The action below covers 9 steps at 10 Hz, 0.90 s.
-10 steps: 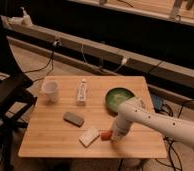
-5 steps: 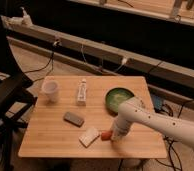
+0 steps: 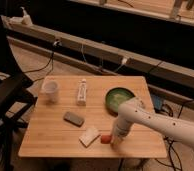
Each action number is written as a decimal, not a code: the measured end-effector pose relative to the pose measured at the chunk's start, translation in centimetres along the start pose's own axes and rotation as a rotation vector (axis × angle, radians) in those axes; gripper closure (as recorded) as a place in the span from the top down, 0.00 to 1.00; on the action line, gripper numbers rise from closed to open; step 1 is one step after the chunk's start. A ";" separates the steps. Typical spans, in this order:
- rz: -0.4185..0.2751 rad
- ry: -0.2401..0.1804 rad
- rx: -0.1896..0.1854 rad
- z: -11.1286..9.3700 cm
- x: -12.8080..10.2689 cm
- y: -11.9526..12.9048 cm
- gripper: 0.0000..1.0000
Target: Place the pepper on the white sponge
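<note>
— One arm (image 3: 160, 122) is coming in from the right of the view, white, sloping down toward the front of the tabletop (image 3: 45, 142). Are you getting the tool?

— Logging it. The tool (image 3: 115, 141) is sitting low near the front edge, right of centre, pointing down at the wood. Its grip is not showing, so I cannot tell whether it is wide, narrow or holding anything.

— And the pepper?

— The pepper (image 3: 106, 139) is showing as a small red-orange spot right at the tool's tip, on the side facing the sponge. It is touching the tool or very nearly. I cannot tell whether it is resting on the wood or hanging just clear.

— Where is the white sponge lying?

— The white sponge (image 3: 89, 136) is lying flat, turned at an angle, just beside the pepper on the side away from the tool. The pepper is not sitting on it. I cannot tell whether the two are touching.

— Noting the rest?

— A dark grey block (image 3: 73, 118) is lying behind the sponge, a little further left. A white cup (image 3: 50, 90) is standing at the back left, and a white tube (image 3: 81, 92) is lying flat near it. A green bowl (image 3: 119, 98) is sitting at the back right, with the arm bending just in front of it.
</note>
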<state>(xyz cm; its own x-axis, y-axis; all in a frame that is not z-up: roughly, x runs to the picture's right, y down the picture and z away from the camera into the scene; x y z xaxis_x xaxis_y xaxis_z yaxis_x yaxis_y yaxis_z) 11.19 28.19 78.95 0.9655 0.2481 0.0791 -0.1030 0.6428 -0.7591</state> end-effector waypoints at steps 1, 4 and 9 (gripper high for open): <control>-0.005 0.004 0.004 0.0 0.0 0.0 0.17; -0.015 0.010 0.065 -1.2 -1.0 0.1 0.00; -0.057 -0.014 0.163 -5.1 -4.7 -0.3 0.03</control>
<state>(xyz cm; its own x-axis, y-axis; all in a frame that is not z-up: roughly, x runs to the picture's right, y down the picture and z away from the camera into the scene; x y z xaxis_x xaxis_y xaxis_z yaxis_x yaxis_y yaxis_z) 7.94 23.10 75.51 0.9677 0.2168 0.1289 -0.0864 0.7652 -0.6380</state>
